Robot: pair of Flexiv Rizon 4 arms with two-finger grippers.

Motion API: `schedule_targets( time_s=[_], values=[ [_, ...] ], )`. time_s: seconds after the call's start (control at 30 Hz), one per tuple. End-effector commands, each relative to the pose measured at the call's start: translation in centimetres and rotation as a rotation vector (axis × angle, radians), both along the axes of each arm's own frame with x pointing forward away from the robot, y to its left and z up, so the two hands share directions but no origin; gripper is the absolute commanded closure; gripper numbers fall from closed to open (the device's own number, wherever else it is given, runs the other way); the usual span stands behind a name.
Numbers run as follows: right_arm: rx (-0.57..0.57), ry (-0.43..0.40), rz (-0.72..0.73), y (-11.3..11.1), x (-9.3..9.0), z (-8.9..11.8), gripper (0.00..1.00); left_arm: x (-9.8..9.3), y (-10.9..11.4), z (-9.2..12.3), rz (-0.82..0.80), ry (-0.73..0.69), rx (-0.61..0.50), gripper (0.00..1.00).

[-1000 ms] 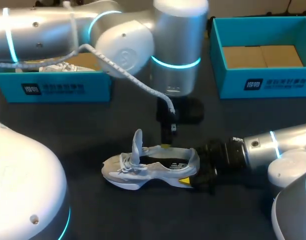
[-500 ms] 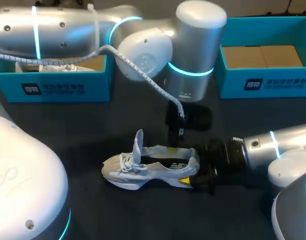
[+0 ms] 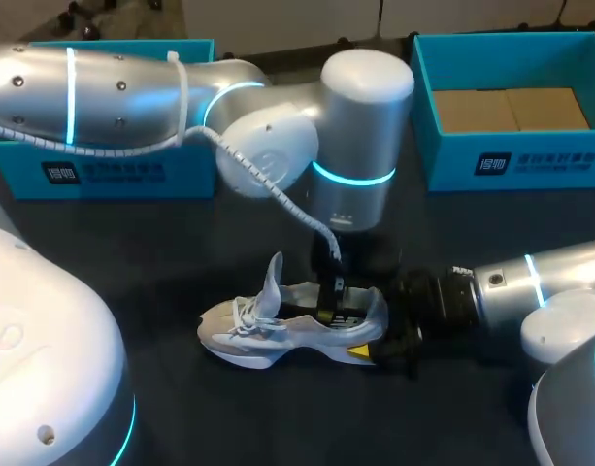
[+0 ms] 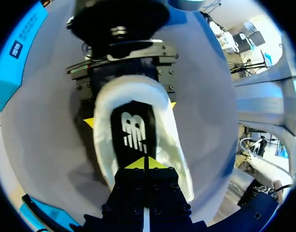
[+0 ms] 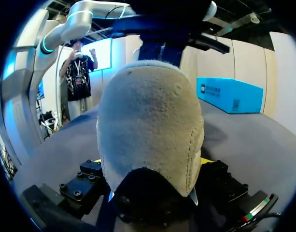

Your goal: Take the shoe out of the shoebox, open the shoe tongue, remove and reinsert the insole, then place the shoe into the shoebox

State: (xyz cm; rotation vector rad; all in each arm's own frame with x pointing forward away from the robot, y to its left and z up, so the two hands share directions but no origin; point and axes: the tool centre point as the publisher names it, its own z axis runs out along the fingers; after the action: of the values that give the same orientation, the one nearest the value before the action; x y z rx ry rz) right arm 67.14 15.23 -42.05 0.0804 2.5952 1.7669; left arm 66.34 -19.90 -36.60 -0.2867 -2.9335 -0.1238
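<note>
White shoe (image 3: pixel 292 330) lies on dark surface (image 3: pixel 229 417), tongue (image 3: pixel 270 282) up. Right jaws grip heel (image 5: pixel 150 130) from both sides. Left jaws pressed together, tips (image 4: pixel 137 165) down inside shoe on black insole (image 4: pixel 134 130). Good way: hold heel firm, pinch insole edge, pull up slow.

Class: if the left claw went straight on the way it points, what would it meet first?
Most likely the black insole inside the shoe: the left claw points down into the shoe's opening. Depth is unclear, so it may already touch it.
</note>
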Motion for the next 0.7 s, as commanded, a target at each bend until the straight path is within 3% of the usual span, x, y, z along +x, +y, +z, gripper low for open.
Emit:
schedule_targets(
  time_s=[0.03,0.27,0.7],
  values=[
    [-0.002,-0.001,-0.001,0.0,-0.1,0.0,1.00,-1.4,0.7,-0.8,0.001,-0.031,-0.015,1.00],
    [-0.002,-0.001,-0.001,0.0,-0.1,0.0,1.00,-2.8,1.2,-1.8,-0.009,-0.064,-0.014,1.00],
    [-0.002,-0.001,-0.001,0.0,-0.1,0.0,1.00,-2.9,2.1,-1.9,0.006,-0.087,-0.049,1.00]
  ],
)
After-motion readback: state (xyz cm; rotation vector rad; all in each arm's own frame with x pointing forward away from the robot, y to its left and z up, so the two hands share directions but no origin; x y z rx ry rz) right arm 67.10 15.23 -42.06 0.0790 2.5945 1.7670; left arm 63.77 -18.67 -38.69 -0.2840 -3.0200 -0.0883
